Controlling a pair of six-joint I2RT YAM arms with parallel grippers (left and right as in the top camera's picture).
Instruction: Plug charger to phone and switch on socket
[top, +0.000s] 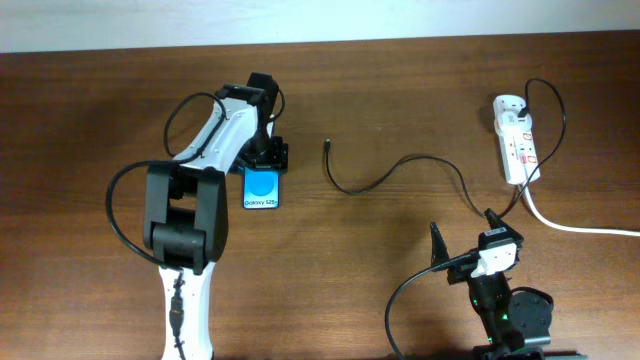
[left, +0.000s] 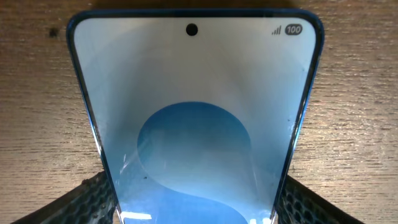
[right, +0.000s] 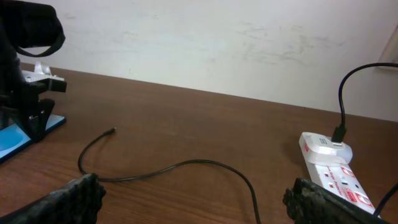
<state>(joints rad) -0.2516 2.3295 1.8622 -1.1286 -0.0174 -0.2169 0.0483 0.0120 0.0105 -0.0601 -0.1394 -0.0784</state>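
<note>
- L gripper (top: 266, 152): jaws stand wide, one pad (left: 87, 202) on each long side of the phone (left: 193, 93), around its middle. Pads are against the edges or just beside them; I cannot tell if they press already.
- R gripper (right: 199, 211): jaws fully apart, nothing between them. It hangs high over the table (top: 400, 80), well apart from all task things.
- Phone handling, my judgement: stiff, thin, glass front, so slippery and a bit fragile. It lies flat, so I take it only by the long edges, w/ soft force, not on the screen.
- Phone look: blue frame, bright screen w/ blue circle on white, camera hole at top centre.
- Charger (top: 385, 178): thin black cable, lying in loose curves between phone and socket (top: 515, 140). The plug tip (top: 328, 146) is free, near the phone but not touching.
- I judge it light and limp; best hold is just behind the tip, else the tip will droop.
- Socket: white strip w/ red switches at the right, far end of the charger goes into it. The switch prob. needs one firm fingertip push.
</note>
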